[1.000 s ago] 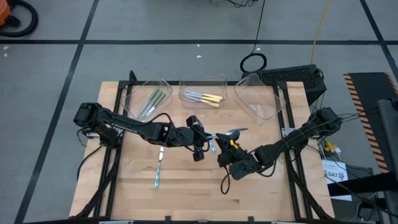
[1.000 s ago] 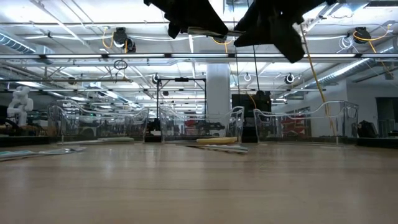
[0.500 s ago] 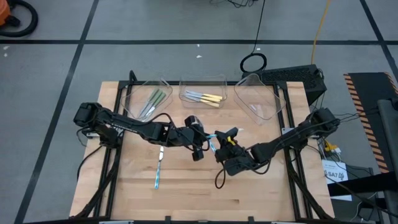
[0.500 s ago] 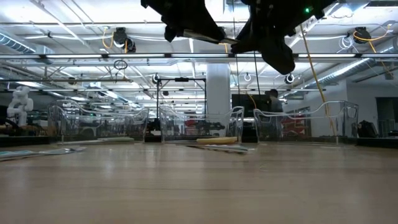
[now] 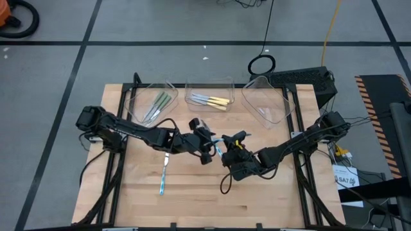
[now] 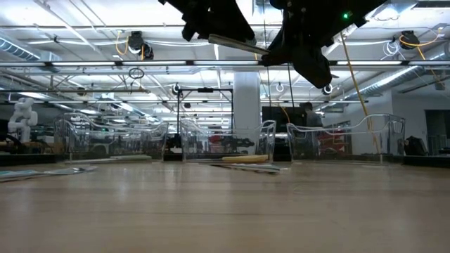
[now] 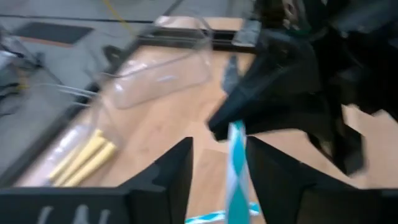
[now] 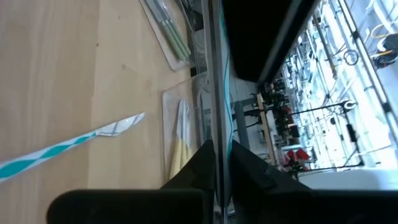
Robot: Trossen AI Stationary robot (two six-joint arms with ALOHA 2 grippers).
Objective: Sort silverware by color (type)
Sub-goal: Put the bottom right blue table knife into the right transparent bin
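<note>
A light-blue striped utensil [image 5: 218,149] hangs in the air over the middle of the table, between my two grippers. My right gripper [image 5: 227,147] is shut on it. My left gripper [image 7: 217,149] is open, its fingers standing on either side of the striped handle [image 7: 237,165]. A second blue utensil [image 5: 164,173] lies flat on the table nearer the left. At the far edge, green-handled utensils lie in the left clear tray [image 5: 154,106] and yellow-handled ones in the middle tray [image 5: 209,99]. My right gripper pinches the blue utensil between its two fingers on the handle [image 7: 236,129], at the end away from my left gripper. It comes from the table's right side, nearly level. The utensil is lifted clear and lies roughly level.
A clear tray [image 5: 266,102] at the far right holds nothing. Bare wood lies along the table's near half. A black cable ring [image 5: 261,64] lies on the floor beyond the far edge.
My right gripper has moved toward the table's left, up to my left gripper, and has taken hold of the blue utensil. My left gripper has stayed in place and its fingers have parted. The utensil has stayed in the air.
</note>
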